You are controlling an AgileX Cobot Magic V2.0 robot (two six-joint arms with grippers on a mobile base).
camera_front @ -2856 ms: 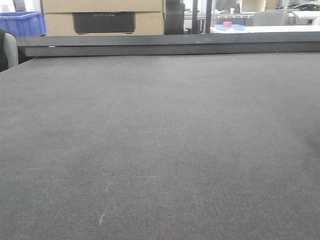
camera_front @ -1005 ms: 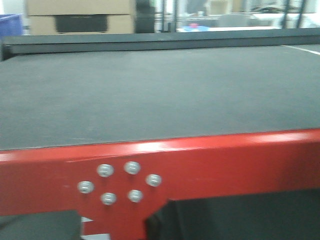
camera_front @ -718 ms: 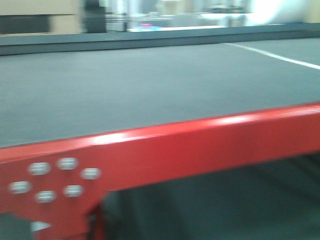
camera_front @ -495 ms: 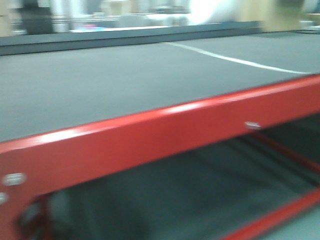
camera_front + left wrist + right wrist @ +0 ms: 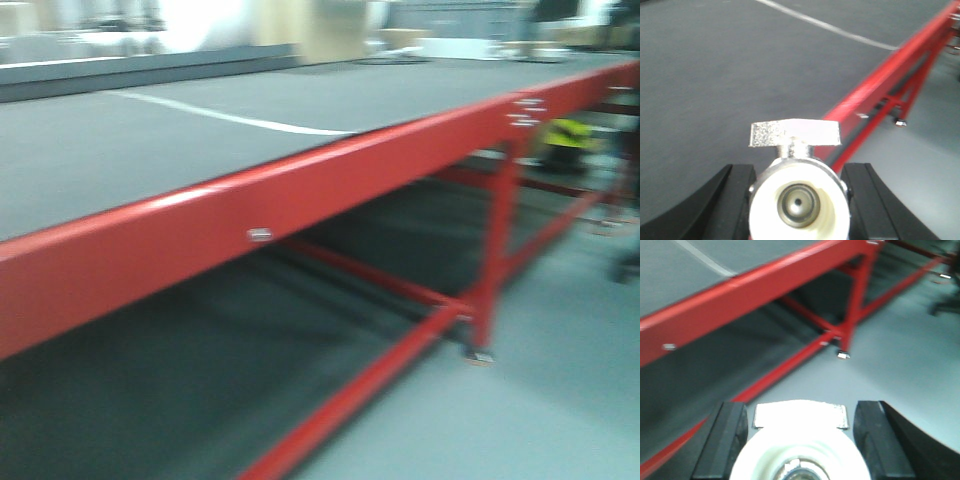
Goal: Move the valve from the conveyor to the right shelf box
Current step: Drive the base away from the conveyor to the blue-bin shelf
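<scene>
Left jaws clamped on valve (image 5: 799, 197), bore toward wrist, handle crosswise above, right jaws gripping second valve (image 5: 800, 447)

Conveyor (image 5: 150, 150) spans the left and far side, frame rail (image 5: 300, 195) along its near edge; leg (image 5: 495, 270) under the rail, floor (image 5: 570, 400) to the right. Left gripper (image 5: 800, 200) has a valve (image 5: 799, 180) between its fingers, over the conveyor. Right gripper (image 5: 800, 440) has a second valve (image 5: 800, 416), apparently over floor beside the rail
</scene>
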